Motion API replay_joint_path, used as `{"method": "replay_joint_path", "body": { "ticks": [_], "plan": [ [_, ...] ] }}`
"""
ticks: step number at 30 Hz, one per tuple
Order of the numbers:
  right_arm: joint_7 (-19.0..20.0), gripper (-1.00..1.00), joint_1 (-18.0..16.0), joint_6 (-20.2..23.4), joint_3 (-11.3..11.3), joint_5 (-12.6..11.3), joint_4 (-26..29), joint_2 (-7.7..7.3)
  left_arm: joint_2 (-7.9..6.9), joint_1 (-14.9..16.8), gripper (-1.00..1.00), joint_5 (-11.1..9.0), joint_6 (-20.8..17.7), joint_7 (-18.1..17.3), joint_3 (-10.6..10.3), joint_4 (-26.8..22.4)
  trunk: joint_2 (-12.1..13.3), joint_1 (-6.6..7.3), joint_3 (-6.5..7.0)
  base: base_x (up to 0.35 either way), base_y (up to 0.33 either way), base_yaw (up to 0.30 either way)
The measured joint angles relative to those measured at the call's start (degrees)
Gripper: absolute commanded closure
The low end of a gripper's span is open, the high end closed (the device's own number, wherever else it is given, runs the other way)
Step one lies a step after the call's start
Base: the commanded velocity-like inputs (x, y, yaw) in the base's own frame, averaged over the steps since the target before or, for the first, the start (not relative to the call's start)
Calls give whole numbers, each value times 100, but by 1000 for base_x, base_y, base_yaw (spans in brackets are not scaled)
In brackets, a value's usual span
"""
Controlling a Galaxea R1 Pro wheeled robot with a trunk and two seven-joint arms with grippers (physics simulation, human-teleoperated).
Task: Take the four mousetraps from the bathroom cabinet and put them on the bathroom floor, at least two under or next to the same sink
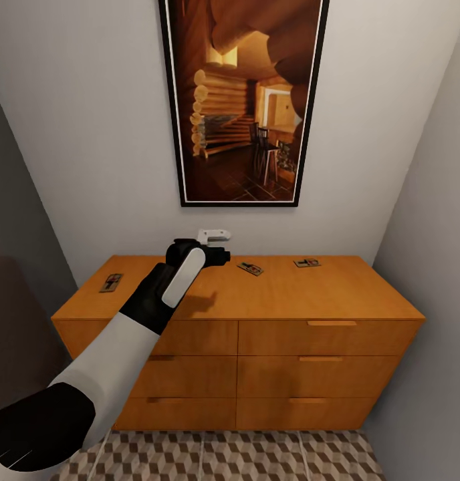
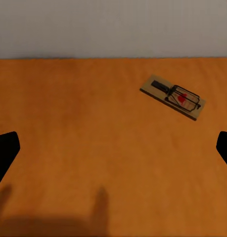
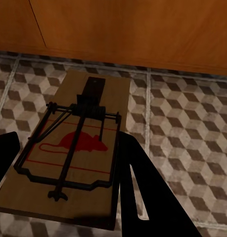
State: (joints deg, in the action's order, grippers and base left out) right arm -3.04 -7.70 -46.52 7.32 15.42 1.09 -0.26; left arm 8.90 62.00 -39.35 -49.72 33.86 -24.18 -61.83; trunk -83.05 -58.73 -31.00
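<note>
— Mousetraps first, from the left: where do they lie?

— One mousetrap [image 1: 111, 282] lies flat near the left end of the cabinet [image 1: 270, 347] top. A second [image 1: 250, 268] lies near the middle toward the back wall, and a third [image 1: 307, 262] further right, well apart from the first. The fourth mousetrap [image 3: 68, 153] is with the right gripper [image 3: 64, 173], low over the bathroom floor [image 3: 192, 128] in front of the orange wood.

— And the arms?

— The left gripper [image 1: 220, 256] hovers above the cabinet top, just left of the middle trap. In the left wrist view its jaws stand spread wide, one dark tip at each edge, with nothing between them; the middle trap [image 2: 172, 97] lies ahead and off to one side. In the right wrist view the jaws seem pressed onto the board's two long edges, pinching the trap, though the contact on one side is partly out of frame.

— Which step is in hand, then?

— By the look of it, the left arm is lining up to pick the middle trap while the right one carries its trap down to the tiles. None is seen set down yet.

— What does the next move call for?

— Probably shifting the left gripper over toward the trap, turning it to match the board's slant, then lowering until the jaws straddle it before closing. The sink is not in sight, so placement near it cannot be judged.
</note>
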Motion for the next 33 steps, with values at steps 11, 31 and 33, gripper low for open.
{"method": "replay_joint_path", "body": {
  "ticks": [11, 31, 33],
  "plan": [
    [0, 100, 0, 0, 0, 3, -2, 0, -30, 0, -100, -4, 2, 0, -6, 70, 0, 0, 0, 0, 0, 0],
    [0, 100, -1, 0, 0, 3, -8, -8, -37, -8, -100, 3, 2, 1, -8, 120, 0, 0, 0, 0, 0, 134],
    [0, 100, -1, 0, 0, -1, -6, -8, -37, -13, -100, 3, 2, 1, -8, 121, 0, 0, 0, 0, 0, 140]
  ]
}}
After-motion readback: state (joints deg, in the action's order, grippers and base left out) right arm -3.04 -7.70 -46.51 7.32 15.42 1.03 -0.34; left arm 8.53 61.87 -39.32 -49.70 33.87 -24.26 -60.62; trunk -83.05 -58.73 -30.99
